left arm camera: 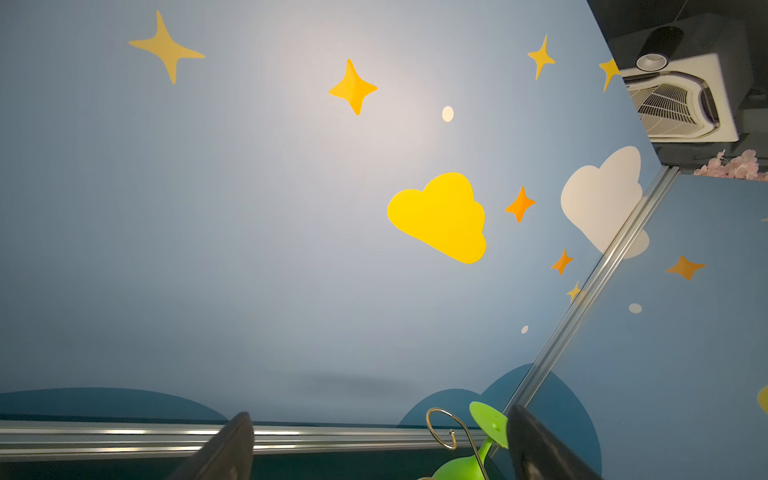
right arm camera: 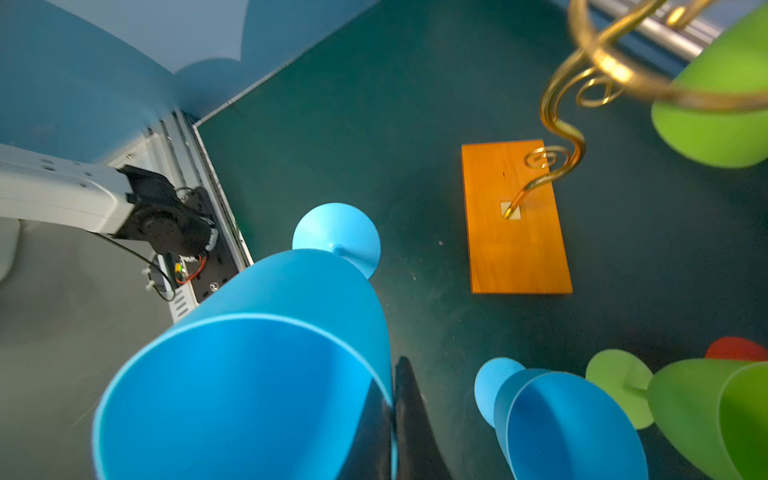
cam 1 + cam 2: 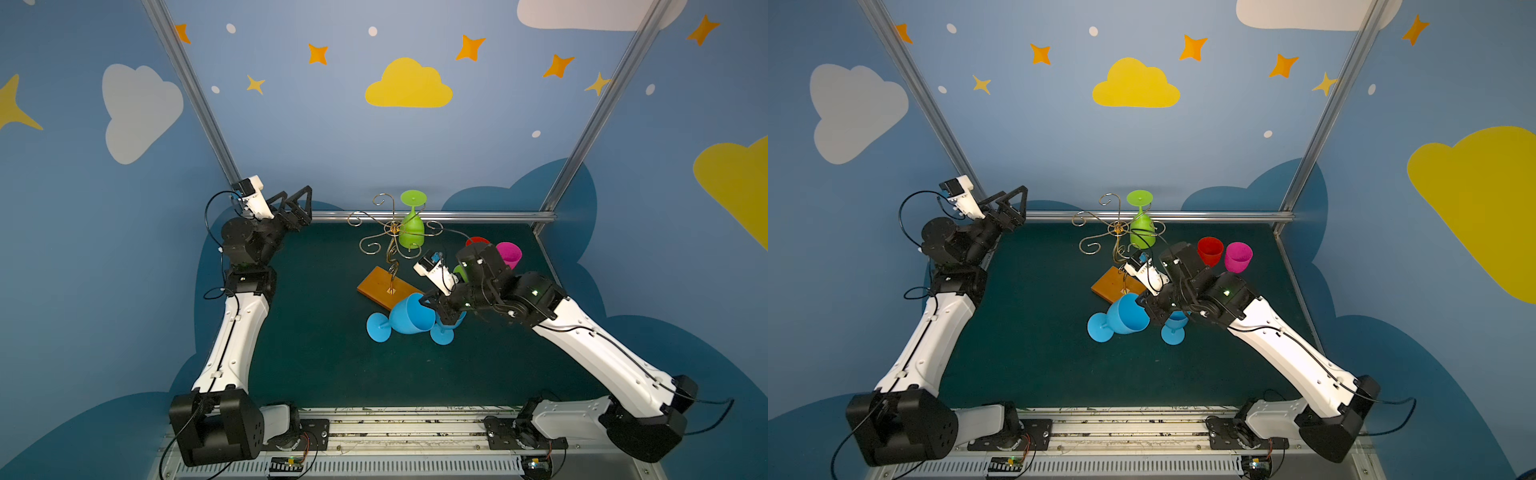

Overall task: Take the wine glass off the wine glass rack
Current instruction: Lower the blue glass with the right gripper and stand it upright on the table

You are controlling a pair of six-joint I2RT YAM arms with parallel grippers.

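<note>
The wine glass rack (image 3: 384, 286) (image 3: 1113, 284) (image 2: 515, 232) stands mid-table, gold wire on an orange wooden base. A green wine glass (image 3: 411, 230) (image 3: 1142, 232) (image 1: 488, 424) (image 2: 715, 120) hangs upside down from one of its scroll arms. In front of the base, my right gripper (image 3: 430, 301) (image 3: 1144, 301) (image 2: 392, 382) is shut on the rim of a blue wine glass (image 3: 409, 316) (image 3: 1125, 313) (image 2: 249, 365). That glass is tilted high over the mat, clear of the rack. My left gripper (image 3: 297, 192) (image 3: 1013, 193) (image 1: 380, 415) is open and empty at the back left, beside the rack's top.
A second blue glass (image 3: 446, 330) (image 3: 1175, 328) (image 2: 561, 419) stands under the right wrist. Beside it stands another green glass (image 2: 685, 399). A red glass (image 3: 477, 241) (image 3: 1209, 249) and a pink one (image 3: 509, 253) (image 3: 1238, 255) stand at the back right. An aluminium rail (image 3: 478, 216) edges the back.
</note>
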